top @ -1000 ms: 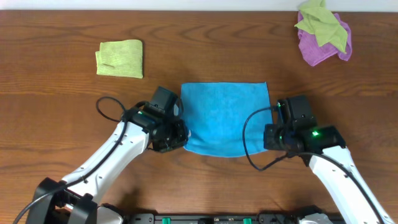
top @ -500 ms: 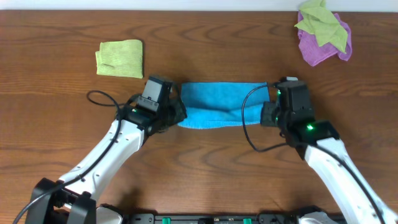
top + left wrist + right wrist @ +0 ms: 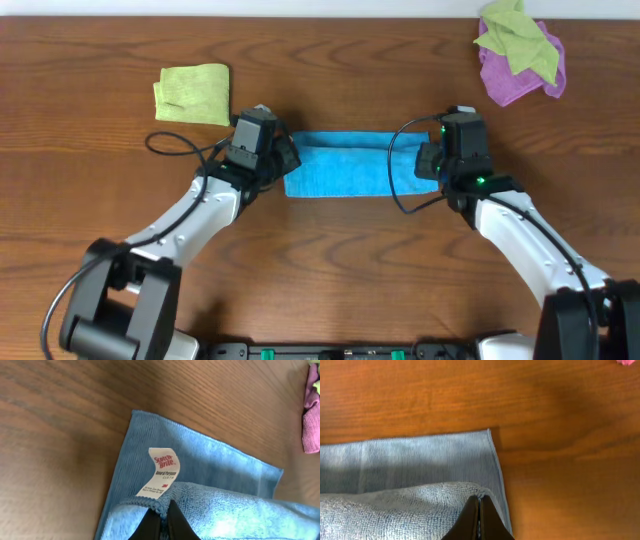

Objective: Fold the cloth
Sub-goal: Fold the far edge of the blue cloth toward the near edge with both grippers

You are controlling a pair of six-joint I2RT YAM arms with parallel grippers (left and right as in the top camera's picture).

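The sky-blue cloth [image 3: 350, 165] lies on the brown table as a narrow strip, its near half doubled over the far half. My left gripper [image 3: 283, 163] is shut on the cloth's left folded corner [image 3: 165, 502], next to the white tag [image 3: 160, 474]. My right gripper [image 3: 428, 160] is shut on the right folded corner [image 3: 479, 494]. In both wrist views the held layer [image 3: 395, 510] sits over the flat lower layer [image 3: 420, 462], a little short of its far edge.
A folded light green cloth [image 3: 193, 95] lies at the back left. A purple cloth [image 3: 520, 75] with a light green cloth [image 3: 515, 40] on top lies at the back right; the purple one also shows in the left wrist view [image 3: 311, 427].
Both grippers carried the cloth's near corners away from me toward the far edge. The cloth went from an open square to a narrow folded strip.
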